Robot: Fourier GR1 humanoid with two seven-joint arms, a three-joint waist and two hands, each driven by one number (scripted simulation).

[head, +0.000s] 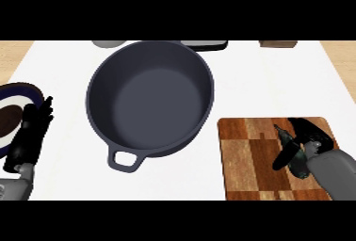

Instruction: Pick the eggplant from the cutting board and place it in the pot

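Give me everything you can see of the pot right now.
The pot is a large, dark grey oval vessel with a matte, cast-iron look. It sits upright and empty on the white counter, left of the cutting board. One loop handle points toward the robot; its far rim reaches the top edge of the view, so any second handle is hidden. Neither hand touches it, and it stands apart from the board.

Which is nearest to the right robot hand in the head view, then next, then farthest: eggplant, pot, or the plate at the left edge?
1. Eggplant: on the cutting board, within the right robot hand.
2. Pot: mid-counter, to that hand's left.
3. Plate: far left edge, beside the left robot hand.
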